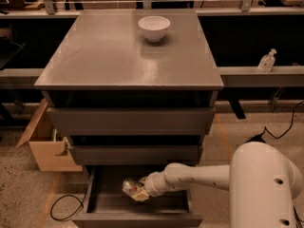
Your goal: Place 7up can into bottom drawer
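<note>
Nearest to me, low on the right, stood the robot's rounded white body (266,189). Its white arm (199,177) reached left across the open bottom drawer (137,219). At the end of the arm the gripper (137,192) was pinched on the 7up can (128,186). The can was a small, dented, whitish-silver thing with a touch of red-orange at the end by the fingers. It lay tilted, its free end pointing left, and it hung over the middle of the drawer's cavity; whether it touched the drawer floor I could not tell.

The bottom drawer was pulled out toward me, a deep grey box with a plain front panel. I saw nothing else in it besides the can and the gripper. Above and behind it the middle drawer (135,154) stood out a little, and the top drawer (130,120) sat above that, both grey, their insides hidden from where I stood.

To the left of the cabinet an open cardboard box (45,146) rested on the speckled floor, and a black cable (61,206) looped just beside the bottom drawer's left corner.

Farther off, a white bowl (154,28) stood upright near the far edge of the grey cabinet top (123,56). Well to the right, a clear pump bottle (267,61) stood on a grey ledge (261,75).
</note>
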Available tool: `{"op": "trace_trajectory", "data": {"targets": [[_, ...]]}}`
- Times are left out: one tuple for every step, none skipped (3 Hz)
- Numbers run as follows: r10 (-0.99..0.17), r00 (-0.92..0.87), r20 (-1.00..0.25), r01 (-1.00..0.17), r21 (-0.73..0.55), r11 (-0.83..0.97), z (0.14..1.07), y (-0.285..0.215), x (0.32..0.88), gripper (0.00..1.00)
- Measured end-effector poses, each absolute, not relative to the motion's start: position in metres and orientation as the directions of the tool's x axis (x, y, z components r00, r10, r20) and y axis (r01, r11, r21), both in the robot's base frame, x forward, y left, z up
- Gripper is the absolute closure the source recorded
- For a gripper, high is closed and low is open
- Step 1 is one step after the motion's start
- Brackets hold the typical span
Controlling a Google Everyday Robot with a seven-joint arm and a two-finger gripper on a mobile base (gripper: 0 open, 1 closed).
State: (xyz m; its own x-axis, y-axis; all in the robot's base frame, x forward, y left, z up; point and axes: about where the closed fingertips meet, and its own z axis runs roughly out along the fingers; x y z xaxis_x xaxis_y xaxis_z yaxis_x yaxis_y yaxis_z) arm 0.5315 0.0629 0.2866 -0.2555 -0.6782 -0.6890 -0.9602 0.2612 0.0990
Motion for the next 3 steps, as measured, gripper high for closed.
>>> {"op": "trace_trajectory", "data": {"targets": [[-0.681,-0.257,-0.686,-0.960,0.097,0.263,0.285,0.064,0.531,1.00],[-0.693,-0.261,-0.672,-0.958,0.090,0.273,0.275,0.069,0.531,1.00],[-0.701,-0.274,-0.659,-0.953,0.090,0.289,0.254,0.071,0.537,1.00]]}}
